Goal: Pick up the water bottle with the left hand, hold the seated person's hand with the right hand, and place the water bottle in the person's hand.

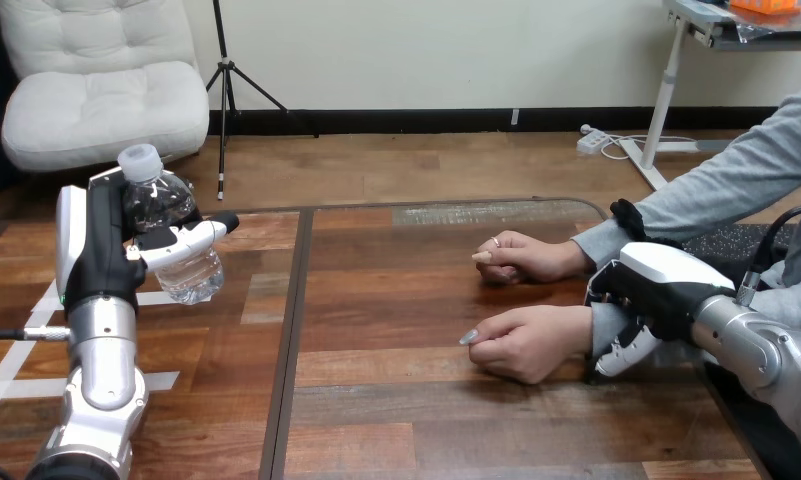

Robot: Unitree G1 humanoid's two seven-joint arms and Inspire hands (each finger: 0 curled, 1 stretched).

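Left hand [101, 250] grips the raised water bottle [190, 276]; right hand [656, 290] clasps the person's wrist [603, 328]; placing it in the person's hand [526, 343] remains.

Clear plastic water bottle [194, 275], glossy wooden table [406, 420].

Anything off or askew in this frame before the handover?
Nothing is spilled or damaged. The water bottle is capped but sits tilted in the left hand. The right hand curls round the person's wrist rather than the palm, and the person's nearer hand is a closed fist, not open to receive.
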